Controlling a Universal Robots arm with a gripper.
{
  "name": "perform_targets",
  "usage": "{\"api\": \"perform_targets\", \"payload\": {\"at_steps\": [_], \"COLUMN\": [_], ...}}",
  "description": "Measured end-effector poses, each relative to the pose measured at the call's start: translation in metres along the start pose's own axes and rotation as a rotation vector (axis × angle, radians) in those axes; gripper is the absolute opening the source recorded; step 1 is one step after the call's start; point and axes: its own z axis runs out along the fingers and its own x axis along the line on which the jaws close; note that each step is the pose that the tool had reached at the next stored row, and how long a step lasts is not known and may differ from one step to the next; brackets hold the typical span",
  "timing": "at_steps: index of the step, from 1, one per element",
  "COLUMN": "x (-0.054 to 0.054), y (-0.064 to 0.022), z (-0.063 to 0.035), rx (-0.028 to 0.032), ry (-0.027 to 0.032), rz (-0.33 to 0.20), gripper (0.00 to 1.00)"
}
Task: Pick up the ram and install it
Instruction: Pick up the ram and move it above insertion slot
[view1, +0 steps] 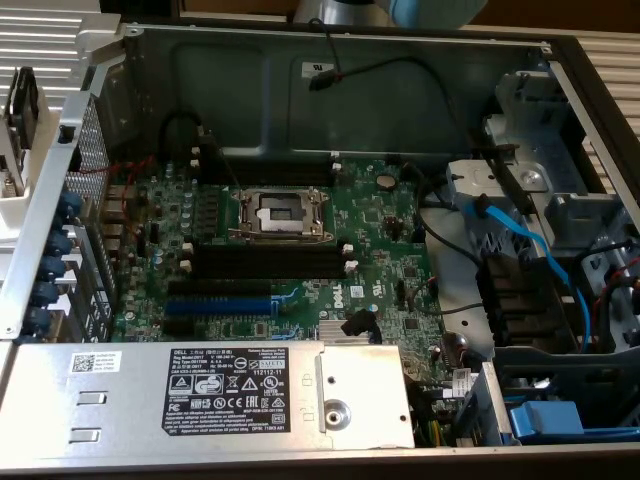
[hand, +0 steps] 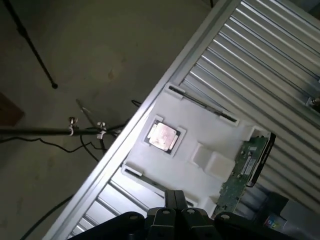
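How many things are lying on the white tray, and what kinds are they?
Square shiny chip: 1
Green expansion card: 1
Thin ram stick: at least 1
Total: at least 3

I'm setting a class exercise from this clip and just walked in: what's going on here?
A robot arm's gripper, shut and empty, hovers over a white moulded tray on a ribbed metal table. The long, thin ram stands edge-on in a slotted holder on the tray, not yet picked up. A square copper-coloured chip sits in a tray recess. In the open computer case, the long black memory slots look empty.
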Motion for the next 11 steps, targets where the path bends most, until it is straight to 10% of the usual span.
{"api": "perform_targets", "payload": {"at_steps": [11], "x": [0.0000], "y": [0.0000], "z": [0.0002], "rx": [0.0004], "ry": [0.0139], "rz": [-0.200], "gripper": [0.10]}}
